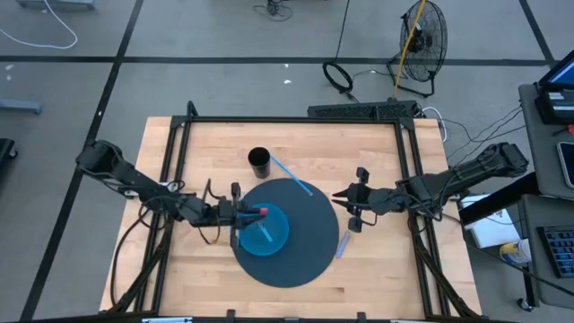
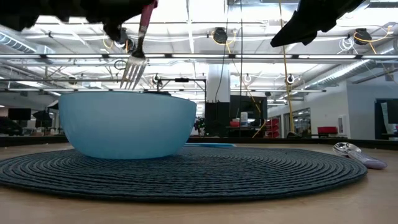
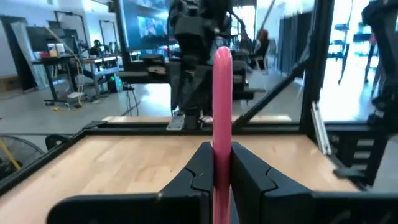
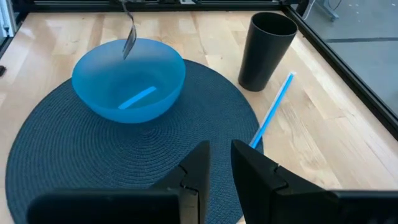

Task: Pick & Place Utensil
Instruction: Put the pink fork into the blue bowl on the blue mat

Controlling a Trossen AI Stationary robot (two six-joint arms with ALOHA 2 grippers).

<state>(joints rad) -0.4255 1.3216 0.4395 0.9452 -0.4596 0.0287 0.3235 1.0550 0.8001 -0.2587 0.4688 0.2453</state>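
Left gripper (image 1: 242, 215) clamps the fork (image 2: 134, 65) over the bowl (image 1: 266, 230); release remains. Right gripper (image 1: 355, 199), jaws narrow, waits.

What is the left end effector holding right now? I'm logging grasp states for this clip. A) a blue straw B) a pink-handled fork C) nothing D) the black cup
B: the left end effector is shut on the pink-handled fork, whose tines hang above the blue bowl in the low view, while the straw lies on the table by the black cup.
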